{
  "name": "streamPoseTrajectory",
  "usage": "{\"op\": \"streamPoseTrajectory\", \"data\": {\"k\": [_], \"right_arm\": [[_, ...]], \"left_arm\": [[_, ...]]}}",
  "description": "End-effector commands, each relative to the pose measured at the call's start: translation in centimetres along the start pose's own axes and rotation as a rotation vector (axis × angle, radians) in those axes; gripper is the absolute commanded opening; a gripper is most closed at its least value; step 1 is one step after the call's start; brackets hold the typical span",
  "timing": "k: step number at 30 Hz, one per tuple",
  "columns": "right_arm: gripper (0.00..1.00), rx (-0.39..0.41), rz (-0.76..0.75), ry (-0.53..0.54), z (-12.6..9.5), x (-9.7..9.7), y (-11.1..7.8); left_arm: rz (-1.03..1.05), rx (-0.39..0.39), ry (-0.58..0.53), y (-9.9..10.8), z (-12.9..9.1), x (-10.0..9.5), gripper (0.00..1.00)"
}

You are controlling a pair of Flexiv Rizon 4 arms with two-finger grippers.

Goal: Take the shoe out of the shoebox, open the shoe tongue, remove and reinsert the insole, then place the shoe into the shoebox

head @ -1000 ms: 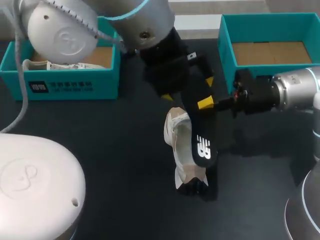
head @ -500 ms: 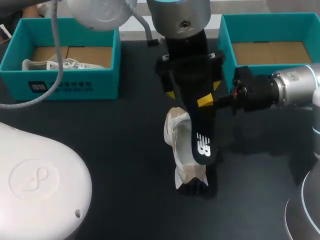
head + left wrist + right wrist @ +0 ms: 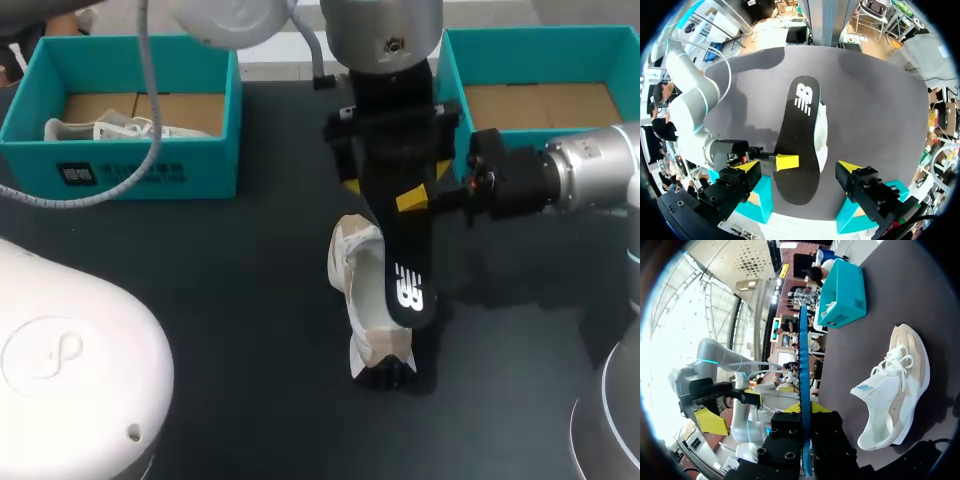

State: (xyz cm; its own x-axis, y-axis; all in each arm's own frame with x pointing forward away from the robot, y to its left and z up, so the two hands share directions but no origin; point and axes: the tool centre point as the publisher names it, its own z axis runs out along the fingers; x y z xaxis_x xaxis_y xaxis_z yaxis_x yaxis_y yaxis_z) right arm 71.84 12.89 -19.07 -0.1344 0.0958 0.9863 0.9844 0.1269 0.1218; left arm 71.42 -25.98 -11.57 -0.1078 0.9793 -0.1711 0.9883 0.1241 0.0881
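The shoe [image 3: 358, 282] is out of its box and lying on its side at the middle of the table [image 3: 230, 300], laces turned toward 9 o'clock, pale beige and white against the dark top. Over it hangs the insole [image 3: 402, 275], black with a white mark near its 6 o'clock end, running along the shoe from 12 down to 6. Whether that low end touches the shoe, I can't tell. The right gripper [image 3: 413, 203], reaching in from 3 o'clock, has its fingers clamped on the insole's upper half, one yellow tip on each face, and the right wrist view shows the insole edge-on between them. The left gripper [image 3: 799, 167] sits at the insole's 12 o'clock end, fingers spread wide, one on either side of the toe end and touching neither edge. Out at 10 o'clock from the shoe is the left shoebox [image 3: 120, 172], teal, with a second shoe [image 3: 95, 130] lying in it. At 2 o'clock, behind the right arm, is the right shoebox [image 3: 450, 95], its brown floor showing.
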Motion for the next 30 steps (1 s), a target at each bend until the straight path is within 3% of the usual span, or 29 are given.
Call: {"op": "streamPoseTrajectory", "data": {"k": [1, 5, 9, 26, 30], "right_arm": [[0.00, 0.001, 0.002, -0.004, 0.0, 0.1, 0.0], [0.00, 0.001, 0.002, -0.006, -0.2, 0.2, 0.1], [0.00, 0.001, 0.003, -0.011, -0.5, 0.3, 0.1], [0.00, -0.007, 0.013, -0.022, -1.1, 0.6, -0.3], [0.00, -0.005, 0.017, -0.021, -1.1, 0.7, -0.4]], "left_arm": [[-0.014, -0.020, -0.081, -0.2, 0.0, 1.1, 1.00], [-0.044, -0.020, -0.303, 0.0, -0.3, 2.0, 1.00], [0.007, -0.061, -0.407, -0.7, -0.2, 2.8, 1.00], [-0.001, -0.007, -0.914, -0.5, 0.7, 6.5, 1.00], [0.017, -0.029, -0.985, -0.3, 1.4, 7.1, 1.00]]}}
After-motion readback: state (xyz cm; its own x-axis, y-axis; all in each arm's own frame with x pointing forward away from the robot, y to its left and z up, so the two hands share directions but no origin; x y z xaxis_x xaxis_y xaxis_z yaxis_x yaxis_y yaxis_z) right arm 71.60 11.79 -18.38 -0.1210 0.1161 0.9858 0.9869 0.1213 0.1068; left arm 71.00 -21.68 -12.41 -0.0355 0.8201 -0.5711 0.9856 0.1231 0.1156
